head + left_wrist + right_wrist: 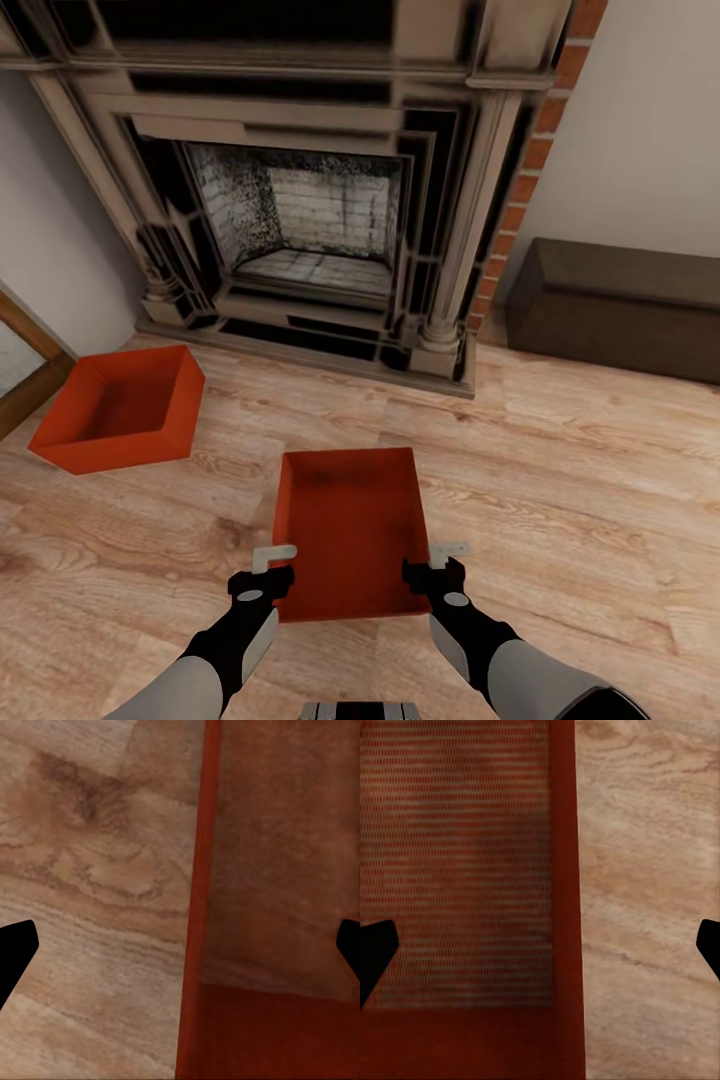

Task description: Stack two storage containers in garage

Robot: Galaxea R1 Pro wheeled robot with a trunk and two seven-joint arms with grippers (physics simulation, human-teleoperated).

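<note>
Each hand's fingers (16, 952) are spread wide over a side wall of the near red bin (350, 530), one finger inside, ready to pinch and lift.

Light wood plank floor (560, 500) runs wall to wall here, grain showing clearly. Sitting on it near the left edge, by the wood-framed glass door (25, 365), is one orange-red rectangular open bin (120, 408), turned at an angle. A second identical orange-red bin (350, 530) lies mid-floor, squarely in front of the ornate dark fireplace (310, 190) at the far edge. Over at the far right, against the wall, a dark brown chest (620, 305) rests on the planks.
</note>
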